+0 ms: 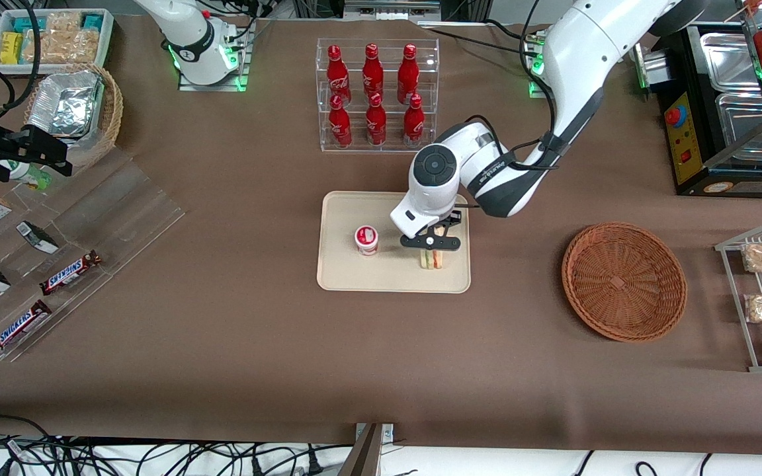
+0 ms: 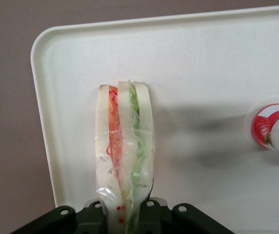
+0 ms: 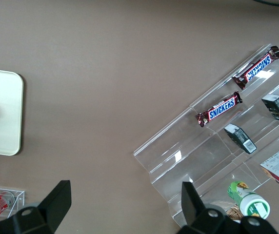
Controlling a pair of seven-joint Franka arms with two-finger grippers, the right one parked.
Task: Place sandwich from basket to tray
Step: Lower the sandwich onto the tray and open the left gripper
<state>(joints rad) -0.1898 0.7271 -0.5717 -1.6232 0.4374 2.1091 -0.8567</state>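
Hand (image 1: 431, 250) over the tray (image 1: 341, 281) – clenched on the sandwich (image 1: 431, 258), standing on edge beside a small red-and-white cup (image 1: 366, 239); basket (image 1: 624, 281) well apart.

There is one sandwich (image 1: 431, 259). It is on one tray (image 1: 348, 271). One gripper (image 1: 431, 246) is over it. There is one brown basket (image 1: 623, 280) and one tan basket (image 1: 111, 109). One small cup (image 1: 366, 239) sits on the tray. Six red bottles (image 1: 373, 92) stand in a rack. Two Snickers bars (image 1: 70, 272) lie on a clear shelf.
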